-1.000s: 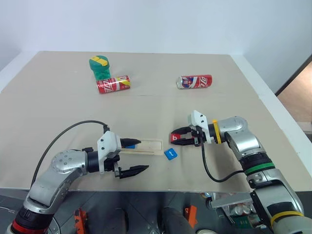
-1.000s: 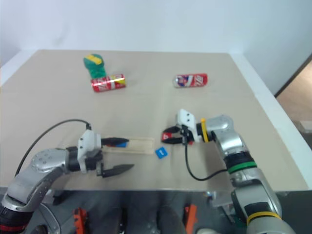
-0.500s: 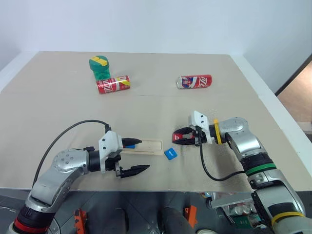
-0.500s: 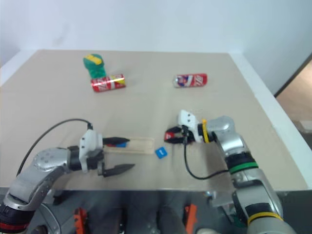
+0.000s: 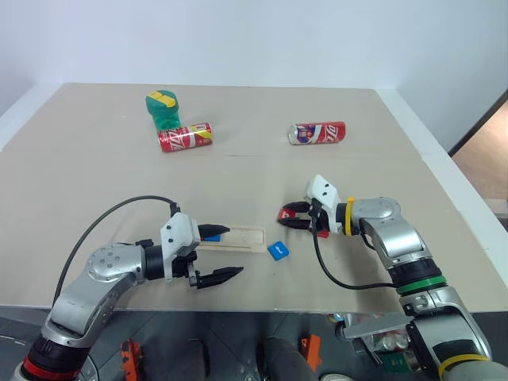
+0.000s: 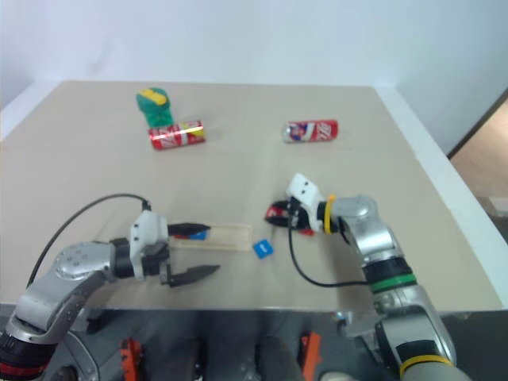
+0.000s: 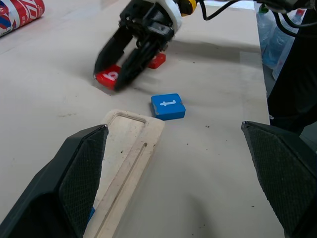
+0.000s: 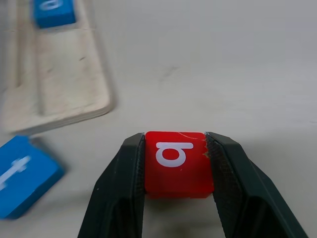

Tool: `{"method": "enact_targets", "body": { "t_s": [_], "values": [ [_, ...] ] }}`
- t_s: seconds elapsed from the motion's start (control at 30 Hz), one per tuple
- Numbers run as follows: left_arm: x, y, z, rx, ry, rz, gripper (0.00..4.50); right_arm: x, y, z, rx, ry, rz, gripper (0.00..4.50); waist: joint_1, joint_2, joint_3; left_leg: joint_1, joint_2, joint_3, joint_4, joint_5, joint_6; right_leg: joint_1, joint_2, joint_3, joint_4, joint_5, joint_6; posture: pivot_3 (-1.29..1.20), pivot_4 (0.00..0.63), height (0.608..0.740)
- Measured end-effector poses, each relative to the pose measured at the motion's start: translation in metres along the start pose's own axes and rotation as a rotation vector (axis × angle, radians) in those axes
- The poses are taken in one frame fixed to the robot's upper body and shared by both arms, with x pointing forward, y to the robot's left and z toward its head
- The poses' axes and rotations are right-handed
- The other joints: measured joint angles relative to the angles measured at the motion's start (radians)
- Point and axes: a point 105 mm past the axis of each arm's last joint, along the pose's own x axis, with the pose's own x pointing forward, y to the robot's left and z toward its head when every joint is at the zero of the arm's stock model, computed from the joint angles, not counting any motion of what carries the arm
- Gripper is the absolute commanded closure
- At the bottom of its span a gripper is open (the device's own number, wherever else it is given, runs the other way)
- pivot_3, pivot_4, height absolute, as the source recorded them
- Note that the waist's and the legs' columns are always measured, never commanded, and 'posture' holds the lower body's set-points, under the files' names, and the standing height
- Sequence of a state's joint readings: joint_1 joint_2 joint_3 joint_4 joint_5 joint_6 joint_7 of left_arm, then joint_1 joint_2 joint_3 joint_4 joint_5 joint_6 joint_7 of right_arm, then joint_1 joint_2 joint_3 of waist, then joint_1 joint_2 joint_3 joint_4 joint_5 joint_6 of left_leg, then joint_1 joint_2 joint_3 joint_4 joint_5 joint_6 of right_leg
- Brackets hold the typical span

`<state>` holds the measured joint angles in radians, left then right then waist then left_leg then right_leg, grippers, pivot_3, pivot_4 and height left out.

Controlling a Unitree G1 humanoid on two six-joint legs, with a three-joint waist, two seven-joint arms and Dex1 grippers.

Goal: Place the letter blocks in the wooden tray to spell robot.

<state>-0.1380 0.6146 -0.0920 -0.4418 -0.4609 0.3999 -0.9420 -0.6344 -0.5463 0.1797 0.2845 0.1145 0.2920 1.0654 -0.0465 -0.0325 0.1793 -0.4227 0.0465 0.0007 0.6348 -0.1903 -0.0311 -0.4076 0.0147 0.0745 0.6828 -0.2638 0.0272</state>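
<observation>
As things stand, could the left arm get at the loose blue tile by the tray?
Probably yes: the left gripper is open over the tray, and the blue tile lies just past the tray's end with nothing between.

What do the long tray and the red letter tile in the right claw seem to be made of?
The tray looks like pale unfinished wood: matt cream surface, faint grain and small marks, rounded milled edges. The red tile looks like moulded plastic or painted wood, I cannot tell which: smooth, even, slightly glossy red with a crisp white letter. One top edge shows small chips beside a finger of the right claw.
</observation>
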Motion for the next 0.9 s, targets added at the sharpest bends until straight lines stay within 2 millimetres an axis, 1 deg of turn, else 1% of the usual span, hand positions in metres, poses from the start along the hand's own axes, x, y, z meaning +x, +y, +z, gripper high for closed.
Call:
{"method": "enact_targets", "body": {
  "t_s": [0.03,0.13,0.23,0.27,0.3,0.4,0.5,0.53,0.57,0.6,0.63,0.67,0.7,0.77,0.8,0.83,0.9],
  "values": [
    [0.000,0.000,0.000,0.000,0.000,0.001,0.00,0.000,0.000,0.001,0.000,-0.002,-0.012,2.12,0.000,0.000,0.000,0.000,0.000,0.000,0.000,0.000,0.000,0.000,0.000,0.000,0.000,0.000,0.000,0.00,0.150,0.740],
    [0.001,0.001,0.001,0.002,-0.001,0.006,0.00,-0.003,0.008,-0.006,0.044,0.002,-0.041,1.48,0.000,0.000,0.000,0.000,0.000,0.000,0.000,0.000,0.000,0.000,0.000,0.000,0.000,0.000,0.000,0.00,0.150,0.740],
    [0.002,0.001,0.000,-0.003,0.004,0.007,0.00,-0.002,0.016,-0.005,0.061,-0.009,-0.039,0.40,0.000,0.000,0.000,0.000,0.000,0.000,0.000,0.000,0.000,0.000,0.000,0.000,0.000,0.000,0.000,0.00,0.150,0.740],
    [0.003,0.001,0.000,-0.004,0.004,0.007,0.00,-0.002,0.017,-0.005,0.063,-0.012,-0.042,0.09,0.000,0.000,0.000,0.000,0.000,0.000,0.000,0.000,0.000,0.000,0.000,0.000,0.000,0.000,0.000,0.00,0.150,0.740],
    [0.003,0.001,0.000,-0.004,0.004,0.008,0.00,-0.001,0.017,-0.004,0.066,-0.012,-0.055,0.02,-0.001,0.000,0.000,0.000,0.000,0.000,0.000,0.000,0.000,0.000,0.000,0.000,0.000,0.000,0.000,0.00,0.150,0.740],
    [0.003,0.001,0.000,-0.005,0.005,0.008,0.00,-0.004,0.010,0.005,0.077,-0.026,-0.133,0.02,-0.001,0.000,0.000,0.000,0.000,0.000,0.000,0.000,0.000,0.000,0.000,0.000,0.000,0.001,0.000,0.00,0.150,0.740],
    [0.002,0.000,-0.001,-0.010,0.007,0.010,0.00,-0.013,-0.004,0.028,0.059,-0.072,-0.249,0.02,-0.001,0.000,0.000,0.000,0.000,0.000,0.000,0.000,0.000,0.000,0.000,0.000,0.000,0.000,0.000,0.00,0.150,0.740],
    [0.002,-0.001,-0.003,-0.015,0.008,0.010,0.00,-0.017,-0.009,0.040,0.040,-0.099,-0.305,0.02,-0.001,0.000,0.000,0.000,0.000,0.000,0.000,0.000,0.000,0.000,0.000,0.000,0.000,0.000,0.001,0.00,0.150,0.740],
    [0.002,-0.001,-0.003,-0.016,0.009,0.010,0.00,-0.018,-0.010,0.043,0.034,-0.103,-0.321,0.02,0.000,0.000,0.000,0.000,0.000,0.000,0.000,0.000,0.000,0.000,0.000,0.000,0.000,0.000,0.000,0.00,0.150,0.740],
    [0.002,-0.002,-0.003,-0.018,0.009,0.011,0.00,-0.021,-0.013,0.048,0.037,-0.102,-0.369,0.02,0.000,0.000,0.000,0.000,0.000,0.000,0.000,0.000,0.000,0.000,0.000,0.000,0.000,0.000,0.000,0.00,0.150,0.740],
    [0.001,-0.003,-0.005,-0.023,0.013,0.014,0.00,-0.021,-0.012,0.053,0.070,-0.096,-0.455,0.02,0.000,0.000,0.000,0.000,0.000,0.000,-0.001,0.000,0.000,0.000,0.000,0.000,0.000,-0.001,0.000,0.00,0.150,0.740],
    [0.001,-0.003,-0.005,-0.024,0.013,0.014,0.00,-0.019,-0.010,0.055,0.086,-0.096,-0.480,0.02,0.000,0.000,0.000,-0.001,0.001,0.000,-0.001,0.000,0.000,-0.001,0.000,0.000,0.000,-0.001,0.000,0.00,0.150,0.740],
    [0.001,-0.003,-0.005,-0.024,0.013,0.015,0.00,-0.018,-0.006,0.054,0.114,-0.088,-0.518,0.02,0.000,0.000,0.000,-0.001,0.000,-0.001,-0.001,0.000,0.000,-0.001,0.000,0.000,0.000,-0.001,0.000,0.00,0.150,0.740],
    [0.000,-0.003,-0.006,-0.029,0.015,0.020,0.00,-0.014,0.011,0.049,0.215,-0.075,-0.613,0.02,0.001,-0.001,-0.001,-0.001,0.001,-0.002,-0.002,0.000,0.000,-0.001,0.000,-0.001,0.001,-0.002,-0.001,0.00,0.150,0.740],
    [0.000,-0.004,-0.007,-0.030,0.015,0.020,0.00,-0.010,0.018,0.045,0.242,-0.066,-0.619,0.02,0.000,0.000,-0.001,-0.001,0.001,-0.002,-0.002,0.000,-0.001,-0.002,0.000,-0.001,0.001,-0.002,-0.001,0.00,0.150,0.740],
    [0.000,-0.003,-0.007,-0.029,0.015,0.021,0.00,-0.004,0.027,0.036,0.294,-0.035,-0.646,0.02,0.000,0.000,-0.001,-0.001,0.000,-0.002,-0.002,0.000,-0.001,-0.002,0.000,-0.001,0.001,-0.002,-0.001,0.00,0.150,0.740],
    [0.000,-0.004,-0.007,-0.030,0.016,0.021,0.00,-0.002,0.033,0.026,0.332,0.005,-0.682,0.02,0.000,0.000,-0.001,-0.001,0.000,0.000,-0.002,0.000,-0.001,-0.002,-0.001,0.000,0.001,-0.002,0.000,0.00,0.150,0.740]
  ]
}}
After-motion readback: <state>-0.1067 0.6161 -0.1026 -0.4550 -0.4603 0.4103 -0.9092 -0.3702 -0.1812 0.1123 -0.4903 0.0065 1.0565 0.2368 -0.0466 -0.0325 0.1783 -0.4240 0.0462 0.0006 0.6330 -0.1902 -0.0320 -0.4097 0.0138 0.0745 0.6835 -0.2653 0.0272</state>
